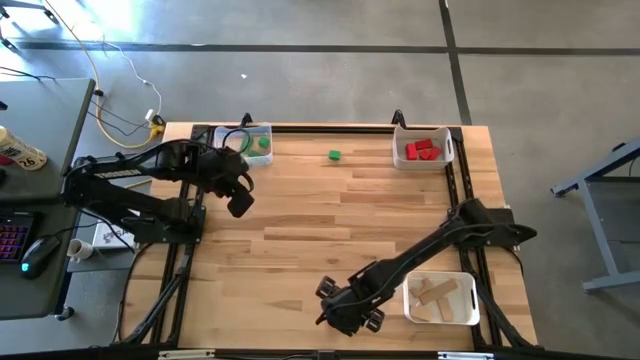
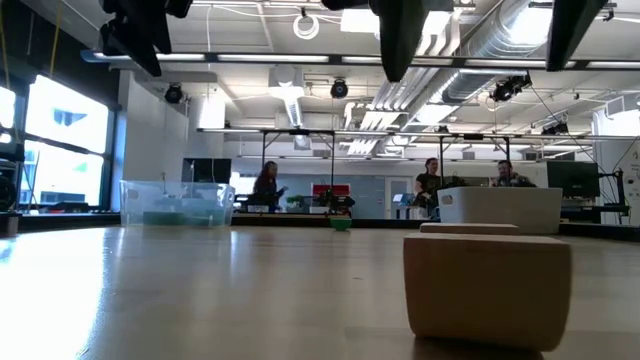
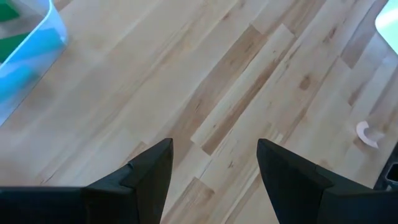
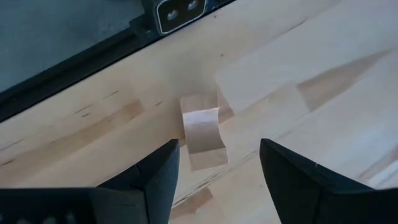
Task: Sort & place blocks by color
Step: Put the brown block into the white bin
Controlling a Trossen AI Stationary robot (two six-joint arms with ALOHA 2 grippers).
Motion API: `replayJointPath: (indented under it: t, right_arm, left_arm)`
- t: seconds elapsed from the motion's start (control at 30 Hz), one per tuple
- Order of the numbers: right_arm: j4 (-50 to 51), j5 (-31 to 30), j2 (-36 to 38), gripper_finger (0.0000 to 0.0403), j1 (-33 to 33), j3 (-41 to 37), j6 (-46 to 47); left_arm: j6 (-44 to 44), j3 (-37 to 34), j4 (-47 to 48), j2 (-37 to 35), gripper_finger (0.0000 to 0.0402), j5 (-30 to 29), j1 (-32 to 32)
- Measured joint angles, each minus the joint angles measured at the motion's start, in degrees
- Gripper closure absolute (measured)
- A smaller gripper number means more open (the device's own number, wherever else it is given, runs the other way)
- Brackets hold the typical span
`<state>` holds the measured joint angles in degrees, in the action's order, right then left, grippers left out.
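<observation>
Right now the right gripper [image 4: 217, 165] is hovering low over the near edge of the desk [image 1: 330, 230], just left of the near-right bin [image 1: 441, 299]; its fingers [image 4: 152, 177] are standing open and holding nothing, and a plain wood block [image 4: 203, 129] is lying on the desk between and just beyond them, close to the desk's dark edge rail; in the low view the same plain block [image 2: 488, 285] is sitting large in the foreground, resting flat on the desk; the near-right bin is holding several plain light wood pieces [image 1: 436, 294].

Meanwhile the left gripper [image 3: 214, 165] is hanging above the far-left part of the desk, near the far-left bin [image 1: 251, 143]; its fingers [image 3: 149, 171] are spread wide and empty, with only bare desk showing between them; the far-left bin is carrying green blocks [image 1: 263, 142], and a corner of that clear bin [image 3: 28, 53] is showing in the left wrist view.

A single green block [image 1: 334, 155] is lying loose on the far side of the desk, between the far-left bin and the far-right bin [image 1: 424, 149], well apart from both grippers; the far-right bin is holding red blocks [image 1: 423, 150]; in the low view the green block [image 2: 341, 223] is showing small in the distance.

People are sitting in the room beyond the desk.
</observation>
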<state>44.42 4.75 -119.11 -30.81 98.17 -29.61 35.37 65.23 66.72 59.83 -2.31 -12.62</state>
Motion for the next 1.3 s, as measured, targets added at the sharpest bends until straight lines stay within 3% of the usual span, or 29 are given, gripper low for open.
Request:
replayJointPath:
  t: [0.8, 1.3]
  right_arm:
    - [-0.76, -0.11, -7.3, 0.0192, 1.56, 0.0, 0.16]
    - [-1.88, 4.59, -7.43, 0.0192, 2.71, 0.0, 0.02]
  left_arm:
    - [0.49, -0.01, -0.04, 0.0, 0.0181, -3.08, 1.48]
    - [0.46, 0.0, -0.04, 0.0, 0.0181, -4.39, 1.48]
